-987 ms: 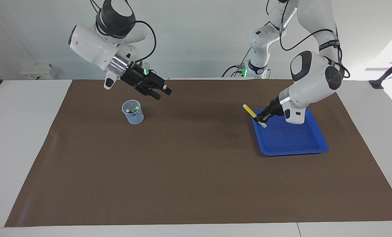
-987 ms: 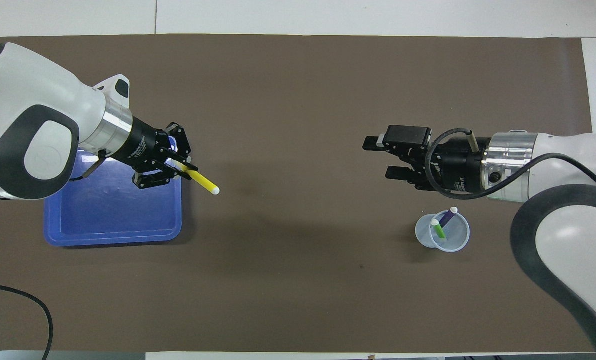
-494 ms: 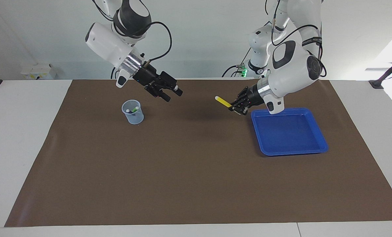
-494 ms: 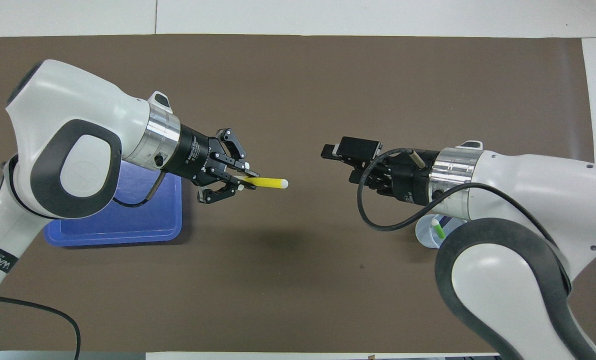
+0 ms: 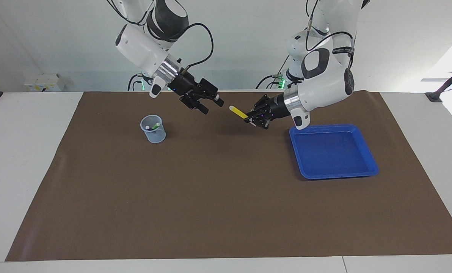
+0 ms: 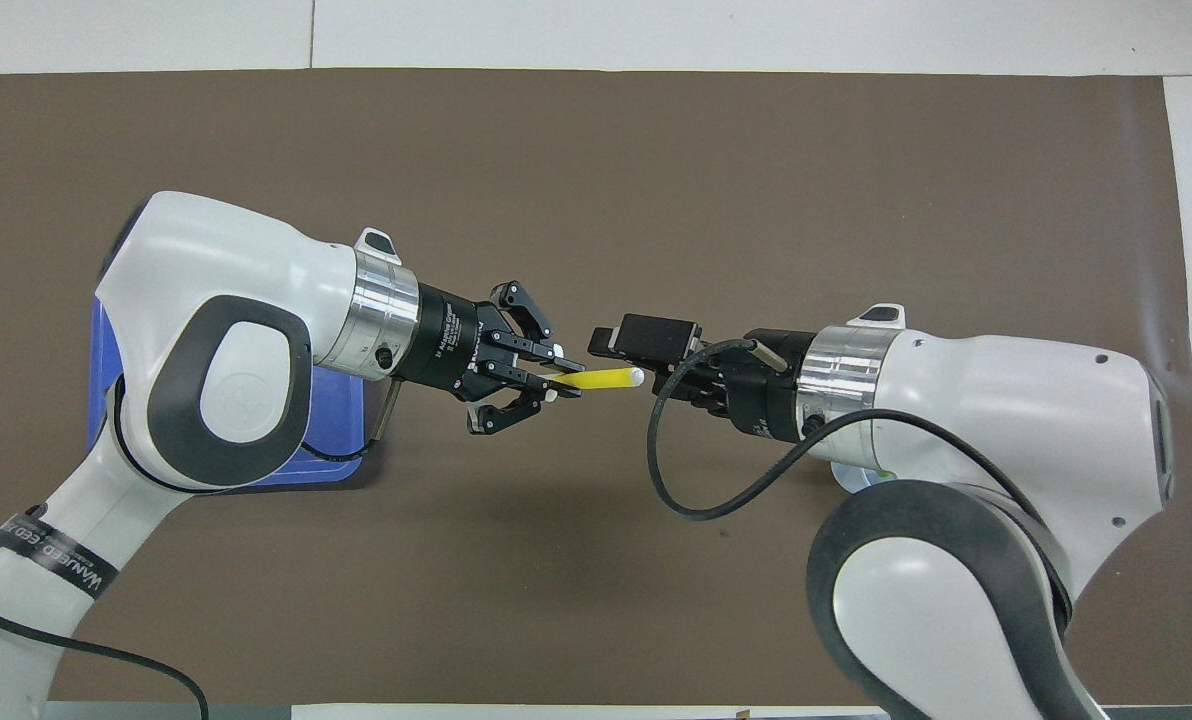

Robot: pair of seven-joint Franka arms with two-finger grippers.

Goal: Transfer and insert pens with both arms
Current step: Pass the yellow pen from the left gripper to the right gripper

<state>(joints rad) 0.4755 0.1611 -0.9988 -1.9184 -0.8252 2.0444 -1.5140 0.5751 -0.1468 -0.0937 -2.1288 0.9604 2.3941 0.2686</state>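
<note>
**Yellow pen held out between the two arms**

The left pincer (image 5: pixel 251 120) is clamped on the yellow pen (image 5: pixel 238 112), gripping it by one end so that most of the barrel sticks out toward the right arm, pale tip leading. It hangs in the air over the brown mat (image 5: pixel 226 212), off the edge of the blue tray (image 5: pixel 366 172) that faces the cup (image 5: pixel 153 129). In the overhead view the pen (image 6: pixel 601 379) lies nearly level, its whitish end just short of the other arm's fingers.

The right pincer (image 5: pixel 210 104) stands open, its two fingers apart and pointed at the pen's free tip. It is also up in the air over the mat, between the cup and the tray, and holds nothing. The pen's tip and this pincer are very near each other but apart.

The clear plastic cup stands on the mat toward the right arm's end of the bench, well apart from the tray. Inside it lean the green pen (image 5: pixel 156 125) and the purple pen (image 5: pixel 149 128), pale ends up. The tray sits on the mat toward the left arm's end, with nothing in it.
</note>
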